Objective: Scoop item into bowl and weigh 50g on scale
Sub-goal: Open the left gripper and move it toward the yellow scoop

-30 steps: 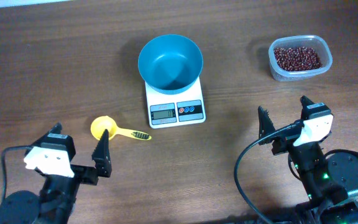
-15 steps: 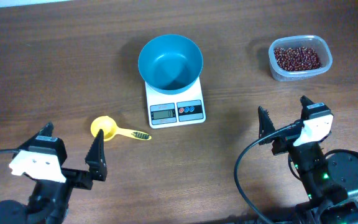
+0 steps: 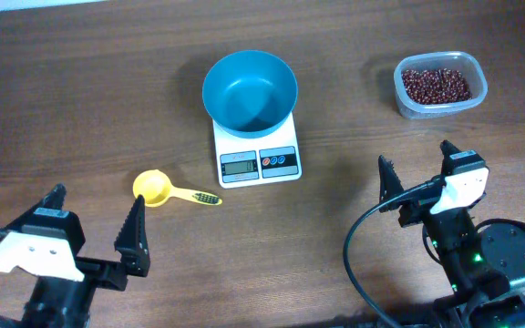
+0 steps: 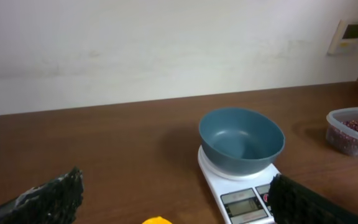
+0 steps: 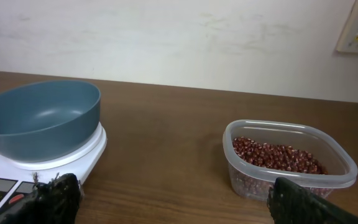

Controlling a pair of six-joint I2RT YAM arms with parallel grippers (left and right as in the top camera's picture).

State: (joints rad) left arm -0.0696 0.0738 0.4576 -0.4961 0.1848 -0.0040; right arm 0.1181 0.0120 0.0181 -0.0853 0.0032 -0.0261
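Note:
The blue bowl (image 3: 250,90) stands empty on the white scale (image 3: 257,156) at the table's middle; both show in the left wrist view (image 4: 241,139) and the bowl in the right wrist view (image 5: 39,118). Red-brown beans (image 3: 436,85) fill a clear tub (image 3: 475,97) at the far right, also in the right wrist view (image 5: 272,157). A yellow scoop (image 3: 158,189) lies left of the scale. My left gripper (image 3: 94,228) is open and empty, near the front left, below the scoop. My right gripper (image 3: 417,169) is open and empty, below the tub.
The scale's display (image 3: 240,166) and red and blue buttons (image 3: 278,160) face the front edge. A pale wall (image 4: 166,43) stands behind the table with a small wall panel (image 4: 350,34) at the right.
My left arm has drawn back toward the front left edge, away from the scoop, jaws still open. The right arm has not moved.

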